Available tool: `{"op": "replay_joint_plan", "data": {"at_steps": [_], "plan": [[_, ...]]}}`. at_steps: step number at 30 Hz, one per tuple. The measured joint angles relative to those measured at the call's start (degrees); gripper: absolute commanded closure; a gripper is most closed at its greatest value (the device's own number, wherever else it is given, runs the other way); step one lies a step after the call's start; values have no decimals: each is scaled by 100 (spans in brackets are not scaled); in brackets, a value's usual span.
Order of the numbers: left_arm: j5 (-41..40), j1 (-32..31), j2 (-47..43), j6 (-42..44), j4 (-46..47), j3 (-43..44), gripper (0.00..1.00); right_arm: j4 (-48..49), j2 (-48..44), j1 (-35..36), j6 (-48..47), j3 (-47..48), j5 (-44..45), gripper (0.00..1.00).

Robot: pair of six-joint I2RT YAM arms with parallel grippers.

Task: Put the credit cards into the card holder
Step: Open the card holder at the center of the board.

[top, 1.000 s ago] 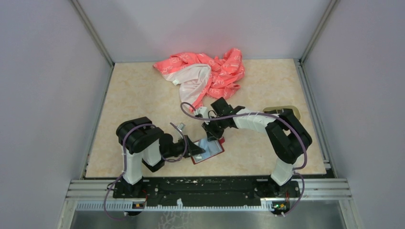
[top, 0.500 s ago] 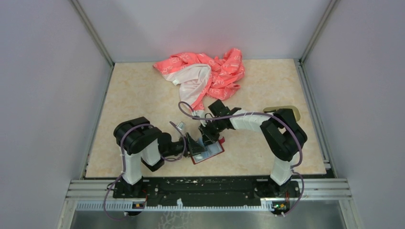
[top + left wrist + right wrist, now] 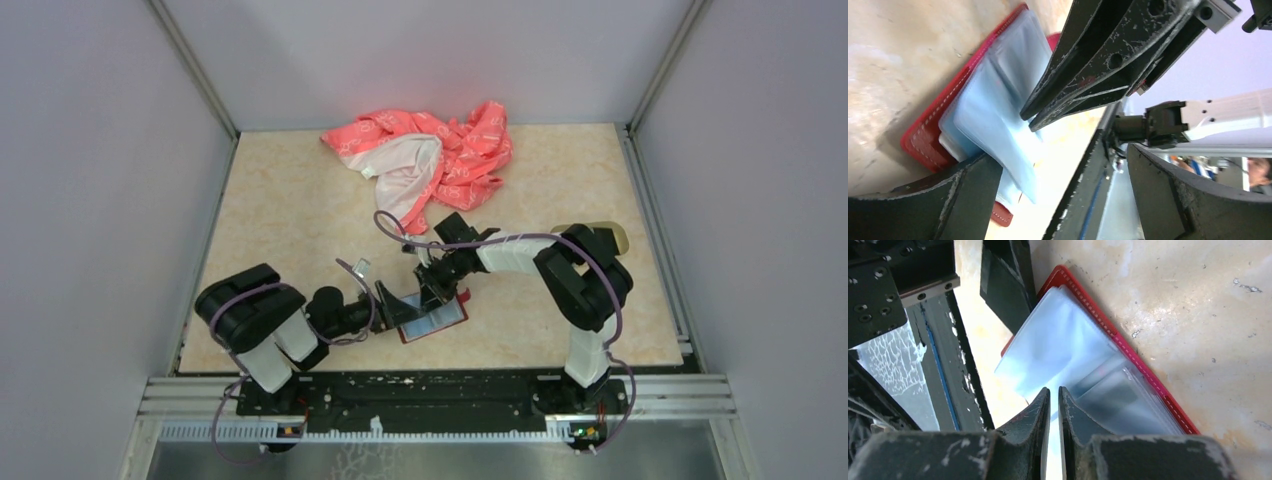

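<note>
The card holder point(image 3: 443, 318) lies open near the table's front edge, dark red with pale blue clear pockets point(image 3: 1063, 345). A shadow dims one pocket. My right gripper point(image 3: 437, 291) points down with its tips on the pockets point(image 3: 998, 115). Its jaws point(image 3: 1054, 390) are shut to a thin slit, and I see nothing held in it. My left gripper point(image 3: 392, 300) lies low at the holder's left edge point(image 3: 923, 135), jaws wide open point(image 3: 1063, 187) and empty. One pocket leaf stands up between them.
A pink-and-white cloth point(image 3: 430, 155) is bunched at the back of the table. A beige oval tray point(image 3: 603, 233) sits at the right, mostly behind the right arm. The black base rail point(image 3: 430, 385) runs just in front of the holder.
The left gripper has opened wide, and its arm has swung back to the left. The right gripper has moved sideways over the pockets, still shut.
</note>
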Motion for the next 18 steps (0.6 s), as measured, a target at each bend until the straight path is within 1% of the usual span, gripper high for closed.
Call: {"op": "replay_joint_plan", "data": {"at_steps": [2, 3, 8, 10, 13, 15, 18], "plan": [[-240, -2, -584, 293, -560, -120, 1, 63, 0, 0, 52, -24, -17, 89], [-393, 0, -1005, 459, -1036, -149, 1, 79, 2, 2, 92, -35, -22, 89], [-1266, 0, -3556, 1314, -3932, -20, 1, 146, 11, 24, 136, -66, -28, 88], [-1591, 2, -4538, 1596, -4795, 15, 1, 131, 17, 48, 125, -61, -26, 88], [-1878, 7, -5611, 1895, -5510, -20, 1, 81, 20, 85, 26, -59, -48, 86], [-1904, 9, -6015, 2011, -5705, -76, 3, 11, 20, 85, -109, -50, -87, 86], [-1637, 11, -6210, 2044, -5761, -142, 17, -306, 17, 85, -503, 55, -190, 85]]}}
